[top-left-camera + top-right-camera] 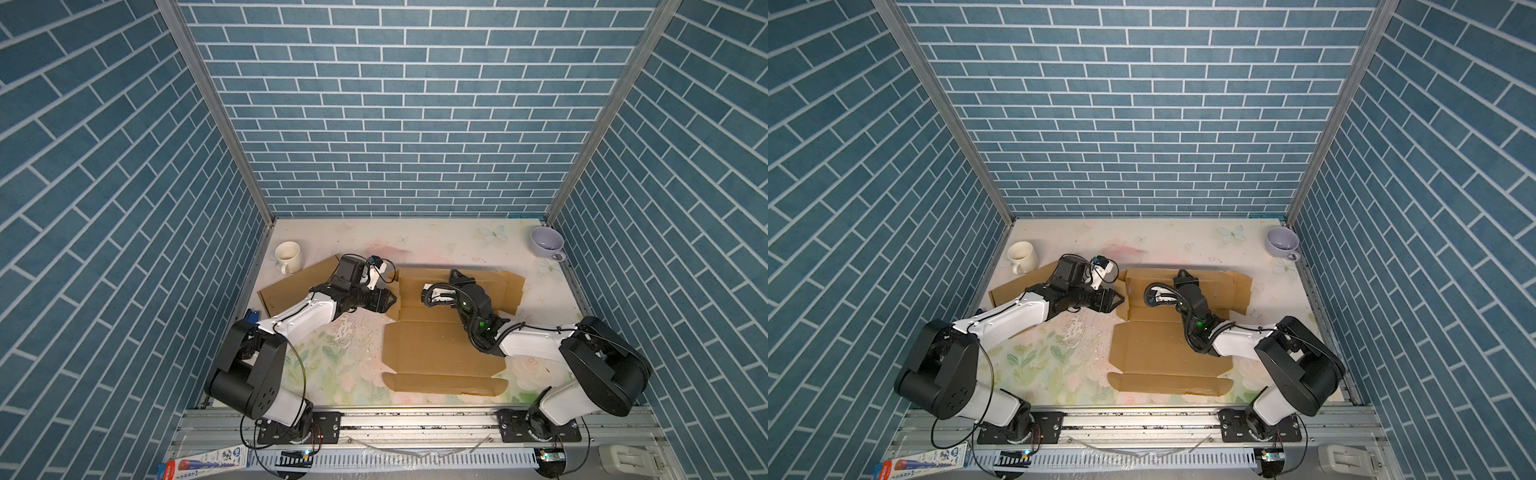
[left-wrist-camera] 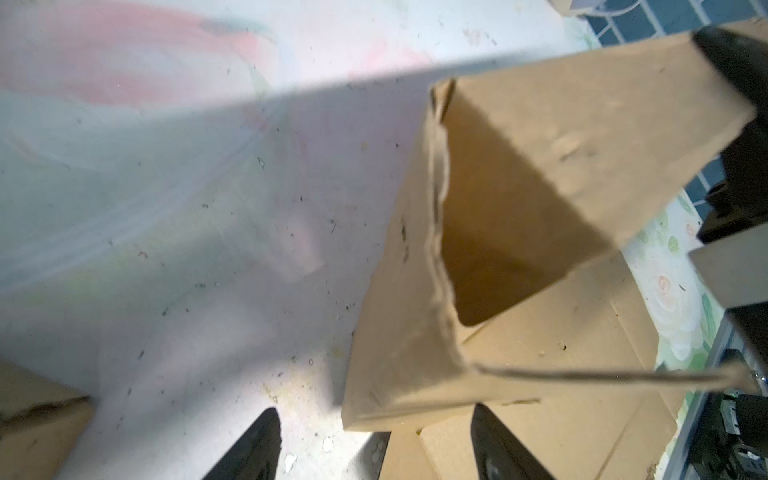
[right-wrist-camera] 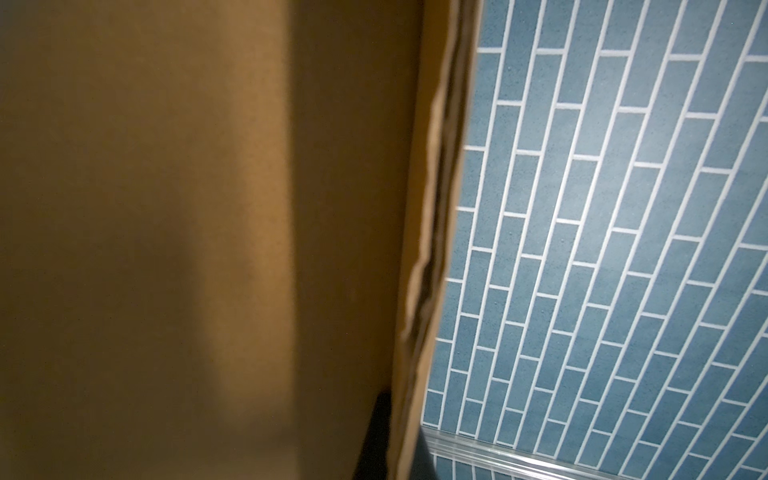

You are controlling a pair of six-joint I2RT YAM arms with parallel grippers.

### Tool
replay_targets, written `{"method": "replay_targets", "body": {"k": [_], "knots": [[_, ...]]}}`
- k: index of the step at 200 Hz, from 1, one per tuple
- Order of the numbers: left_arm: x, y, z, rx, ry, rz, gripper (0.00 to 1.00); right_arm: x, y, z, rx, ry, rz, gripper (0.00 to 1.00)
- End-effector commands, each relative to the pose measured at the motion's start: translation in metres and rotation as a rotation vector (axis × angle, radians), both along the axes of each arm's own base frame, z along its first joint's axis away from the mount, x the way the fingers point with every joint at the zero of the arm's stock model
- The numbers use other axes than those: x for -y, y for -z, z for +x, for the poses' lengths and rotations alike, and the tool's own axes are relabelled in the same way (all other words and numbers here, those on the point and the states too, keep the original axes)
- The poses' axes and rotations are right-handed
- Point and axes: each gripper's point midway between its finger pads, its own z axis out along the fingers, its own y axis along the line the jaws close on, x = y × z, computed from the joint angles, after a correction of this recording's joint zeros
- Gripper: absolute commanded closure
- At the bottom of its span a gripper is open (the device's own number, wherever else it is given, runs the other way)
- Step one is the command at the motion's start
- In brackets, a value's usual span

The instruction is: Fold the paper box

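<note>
Brown cardboard box blank (image 1: 436, 353): mostly flat on the floral-print bench (image 1: 332, 365), spreading to the front from the right jaws and under that arm. One long panel, the raised wall panel (image 1: 419, 286), is lifted off the bench.

Right jaws: closed tight on the top edge of the raised wall panel. In the right wrist view the worn cardboard edge (image 3: 432, 249) runs out between the two dark fingers (image 3: 378, 419).

Left jaws: wide, holding nothing. Their black fingers (image 2: 257, 449) sit low over bare bench.

Key relation: the wall's end flap (image 2: 395, 324) stands straight ahead of the left jaws. Its lower corner is just in front of the gap between the fingers and seems apart from both. The wall's long axis runs away from the left jaws toward the right jaws, so the flap is the end nearest the left jaws. The left arm (image 1: 303, 316) is the nearer one; the right is occupied.

Judgement: the step in hand looks like turning that flap inward. The left jaws would have to meet it along the wall's axis while the right pinch steadies the wall. A push off that axis could twist the panel out of the pinch.
</note>
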Motion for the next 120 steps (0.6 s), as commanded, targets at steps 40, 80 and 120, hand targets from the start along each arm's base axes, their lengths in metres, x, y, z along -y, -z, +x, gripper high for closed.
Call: {"method": "replay_targets", "body": {"k": [40,80,120], "knots": [[0.015,-0.012,0.022,0.154,0.025,-0.08,0.24,-0.01,-0.002,0.002,-0.002,-0.034,-0.025,1.0],[0.029,-0.011,0.023,0.2,0.041,-0.106,0.3,-0.014,-0.004,0.001,-0.001,-0.05,-0.017,1.0],[0.015,0.01,0.036,0.214,-0.074,0.014,0.31,-0.018,-0.007,-0.001,0.004,-0.059,-0.012,1.0]]}}
